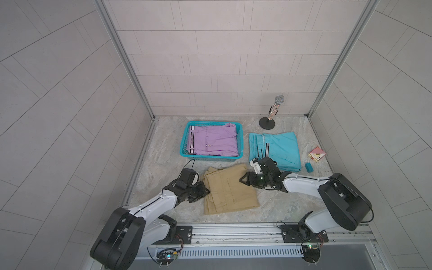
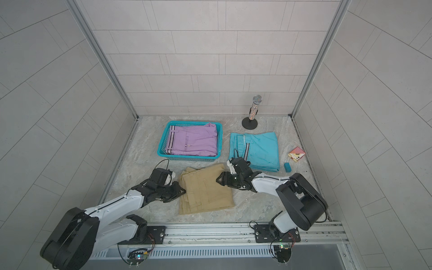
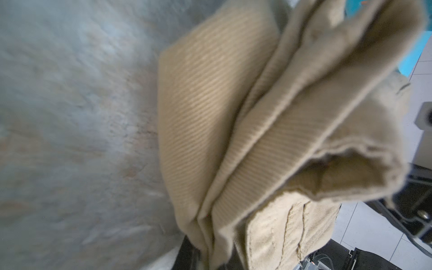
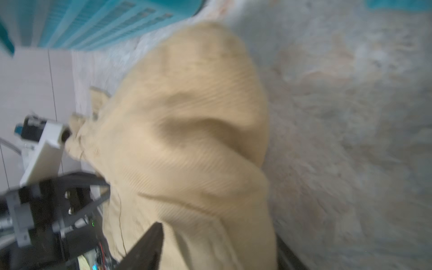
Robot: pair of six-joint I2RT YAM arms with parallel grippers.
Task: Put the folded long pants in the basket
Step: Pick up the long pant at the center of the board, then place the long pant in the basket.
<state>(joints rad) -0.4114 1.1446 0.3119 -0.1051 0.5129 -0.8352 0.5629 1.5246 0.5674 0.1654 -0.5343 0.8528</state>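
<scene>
The khaki folded long pants (image 1: 230, 189) (image 2: 205, 189) lie at the front centre of the marble floor. My left gripper (image 1: 207, 190) (image 2: 183, 191) (image 3: 210, 257) is shut on their left edge, and the layers (image 3: 233, 117) fan out from the pinch. My right gripper (image 1: 243, 181) (image 2: 218, 180) (image 4: 215, 240) straddles the right edge, with the cloth (image 4: 187, 140) lying loose between its open fingers (image 4: 147, 245). The turquoise basket (image 1: 211, 159) (image 2: 187, 157) (image 4: 105, 18) behind holds the lilac pants (image 1: 212, 141) (image 2: 191, 141). The turquoise pants (image 1: 278, 149) (image 2: 259, 147) lie to the right of the basket.
A glittery microphone on a black stand (image 1: 273, 109) (image 2: 253, 109) is at the back right. A small teal block (image 1: 308, 167) (image 2: 287, 167) and a pink box (image 1: 316, 154) (image 2: 297, 154) sit by the right wall. Tiled walls enclose three sides.
</scene>
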